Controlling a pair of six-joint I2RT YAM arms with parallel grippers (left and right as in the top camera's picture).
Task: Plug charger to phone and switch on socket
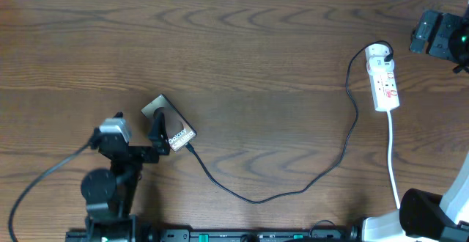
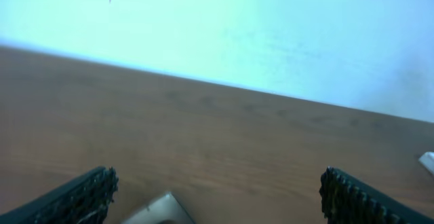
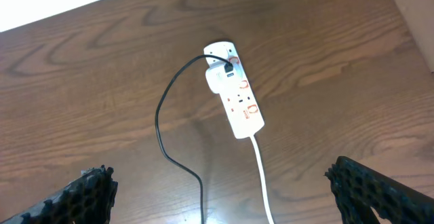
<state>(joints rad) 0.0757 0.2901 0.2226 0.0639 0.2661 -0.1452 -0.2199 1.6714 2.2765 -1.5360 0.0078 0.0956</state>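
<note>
The phone (image 1: 171, 126) lies flat at the left of the table, its "Galaxy" lettering up. One pale corner of the phone (image 2: 161, 210) shows low in the left wrist view. My left gripper (image 1: 157, 141) is open at the phone's left edge, holding nothing, its fingers (image 2: 78, 198) wide apart. The charger (image 1: 253, 198) is a thin black cable that runs from the phone's near end in a long loop to the socket (image 1: 384, 77) at the right. In the right wrist view the socket (image 3: 239, 100) lies below my open right gripper (image 3: 224, 197), with the charger (image 3: 161, 119) entering its far end.
The socket's white cord (image 1: 393, 158) trails toward the table's front edge beside the right arm's base (image 1: 432, 213). The same cord (image 3: 263, 176) shows far below the right fingers in the right wrist view. Black robot cable (image 1: 33, 191) curves at the front left. A pale wall borders the table's far edge.
</note>
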